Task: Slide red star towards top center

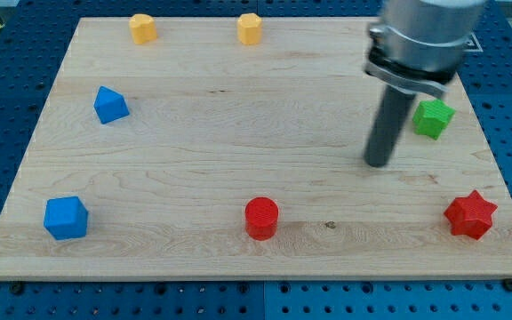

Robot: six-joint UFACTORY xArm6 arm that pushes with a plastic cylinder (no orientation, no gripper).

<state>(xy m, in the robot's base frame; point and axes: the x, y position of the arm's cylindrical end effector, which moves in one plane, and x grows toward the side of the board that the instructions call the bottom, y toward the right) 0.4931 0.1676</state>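
The red star [470,214] lies near the bottom right corner of the wooden board [238,142]. My tip [377,164] is on the board at the right, above and to the left of the red star, well apart from it. A green star-like block [433,117] sits just to the right of the rod, a little higher than my tip. The arm's grey body hides the board's top right corner.
A red cylinder [261,218] sits at bottom centre. A blue cube [66,218] is at bottom left, a blue triangular block [110,105] at mid left. Two yellow blocks [143,28] [250,28] sit along the top edge.
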